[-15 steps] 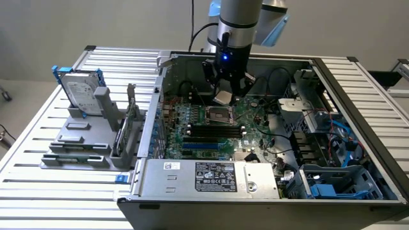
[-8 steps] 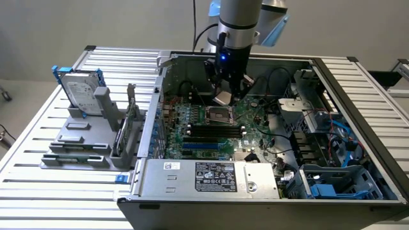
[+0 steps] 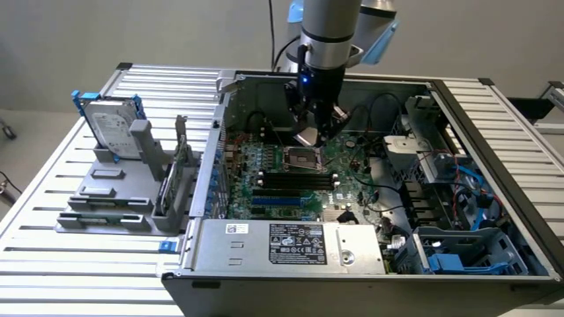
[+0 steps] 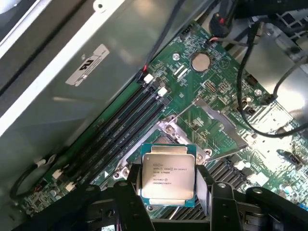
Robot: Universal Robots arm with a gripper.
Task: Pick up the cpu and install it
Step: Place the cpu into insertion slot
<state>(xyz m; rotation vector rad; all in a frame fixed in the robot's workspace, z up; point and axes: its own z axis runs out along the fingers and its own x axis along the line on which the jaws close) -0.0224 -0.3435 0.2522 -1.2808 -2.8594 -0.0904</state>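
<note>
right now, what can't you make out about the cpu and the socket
- Wrist view: the cpu, clamped in the gripper, covers much of the socket; its contacts are hidden.
- Wrist view: the cpu's gripped edges are covered by the fingers.
- Exterior view: the gap between cpu and socket is hard to judge exactly.
- Both views: the cpu's underside faces away.

The grey cylindrical arm (image 3: 331, 26) points straight down; its black two-finger gripper (image 3: 314, 134) is clamped on the small silver-grey square cpu (image 4: 168, 175).

arm (image 3: 331, 20): silver-grey cylinder | joint caps (image 3: 381, 39): light blue | pincer (image 3: 314, 137): black, blue light | cable (image 3: 272, 26): black
</note>
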